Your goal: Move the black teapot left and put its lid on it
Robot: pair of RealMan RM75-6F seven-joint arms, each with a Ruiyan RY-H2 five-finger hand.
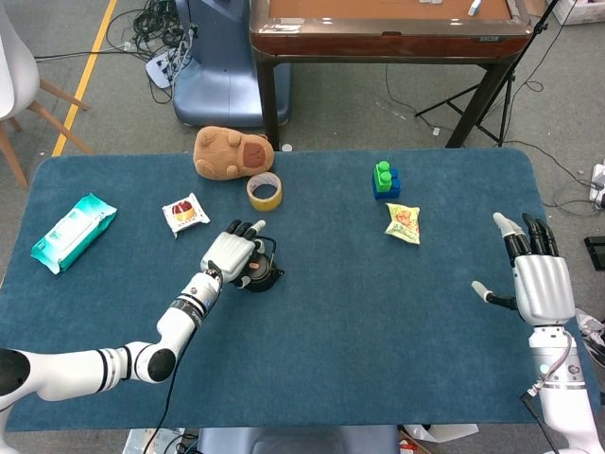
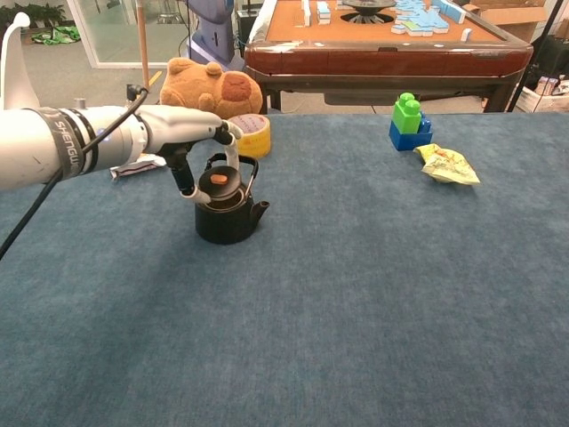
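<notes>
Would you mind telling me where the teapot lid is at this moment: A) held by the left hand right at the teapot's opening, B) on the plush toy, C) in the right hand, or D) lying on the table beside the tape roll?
A: the left hand holds the lid at the black teapot.

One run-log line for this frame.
left hand: holds lid over black teapot | lid: not seated | right hand: open, idle
</notes>
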